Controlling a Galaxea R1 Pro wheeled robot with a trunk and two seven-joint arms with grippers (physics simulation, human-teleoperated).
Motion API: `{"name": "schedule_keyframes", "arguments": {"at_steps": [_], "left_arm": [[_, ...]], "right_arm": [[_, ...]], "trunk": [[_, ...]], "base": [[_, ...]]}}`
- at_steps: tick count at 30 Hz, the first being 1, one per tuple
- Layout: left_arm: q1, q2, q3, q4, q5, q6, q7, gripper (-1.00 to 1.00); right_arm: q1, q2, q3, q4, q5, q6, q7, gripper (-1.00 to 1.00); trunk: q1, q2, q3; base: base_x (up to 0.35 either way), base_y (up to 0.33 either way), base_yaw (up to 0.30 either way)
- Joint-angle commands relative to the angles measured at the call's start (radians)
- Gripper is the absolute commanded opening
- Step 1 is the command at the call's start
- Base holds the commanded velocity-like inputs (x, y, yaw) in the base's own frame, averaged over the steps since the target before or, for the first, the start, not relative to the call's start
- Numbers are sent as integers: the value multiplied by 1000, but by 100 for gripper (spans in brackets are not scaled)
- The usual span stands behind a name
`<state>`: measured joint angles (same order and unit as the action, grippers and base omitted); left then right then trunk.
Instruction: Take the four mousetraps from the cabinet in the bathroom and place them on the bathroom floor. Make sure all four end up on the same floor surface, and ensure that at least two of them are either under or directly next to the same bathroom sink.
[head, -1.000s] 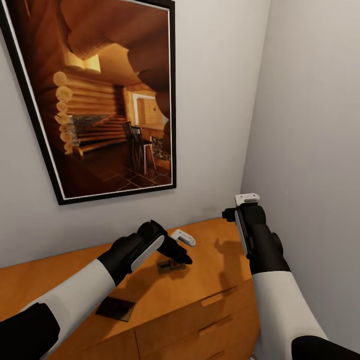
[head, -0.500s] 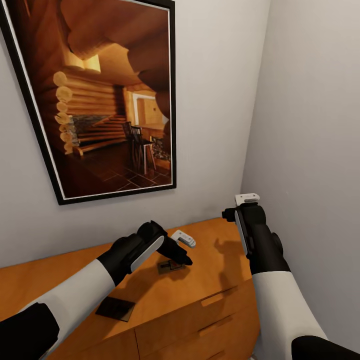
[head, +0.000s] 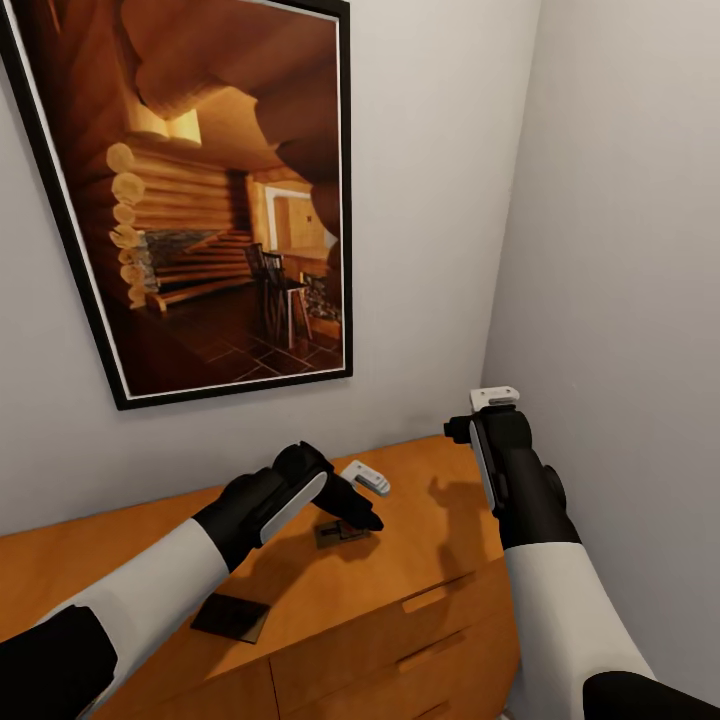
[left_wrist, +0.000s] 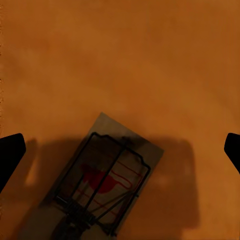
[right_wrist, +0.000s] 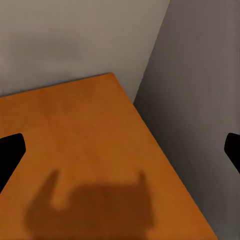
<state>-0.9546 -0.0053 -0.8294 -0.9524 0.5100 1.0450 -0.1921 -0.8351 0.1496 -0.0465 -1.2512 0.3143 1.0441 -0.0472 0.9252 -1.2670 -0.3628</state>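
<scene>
Left gripper: the black two-fingered left gripper (head: 358, 517) hangs spread wide, fingertips at both edges of the wrist view, gripping nothing.
Change: over the last second it has barely shifted, easing only slightly towards the trap; I judge the grasp not yet begun.
Target below it: a flat dark-brown rectangular mousetrap (left_wrist: 102, 182) with black wire bar and red mark lies diagonally on the orange-brown wooden cabinet (head: 420, 560) top.
Nearer the front edge: a second dark mousetrap (head: 231, 617) lies near the forearm, probably identical.
Right gripper: the black right gripper (head: 494, 399) is open and empty.
</scene>
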Motion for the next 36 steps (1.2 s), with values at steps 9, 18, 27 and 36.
{"name": "schedule_keyframes", "arguments": {"at_steps": [9,18,27,36], "left_arm": [[-1,1,0,0,-13,2,-10,100],[-1,5,0,2,-16,2,-10,100],[-1,12,0,9,-18,2,-9,100],[-1,16,0,10,-20,2,-9,100]], "right_arm": [[-1,1,-1,0,-4,3,-5,100],[-1,1,-1,0,-4,3,-5,100],[-1,1,-1,0,-5,3,-5,100],[-1,1,-1,0,-6,3,-5,100]], "trunk": [[0,-1,-1],[0,-1,-1],[0,-1,-1],[0,-1,-1]], "base": [[-56,0,0],[-87,0,0],[-16,0,0],[-3,0,0]]}}
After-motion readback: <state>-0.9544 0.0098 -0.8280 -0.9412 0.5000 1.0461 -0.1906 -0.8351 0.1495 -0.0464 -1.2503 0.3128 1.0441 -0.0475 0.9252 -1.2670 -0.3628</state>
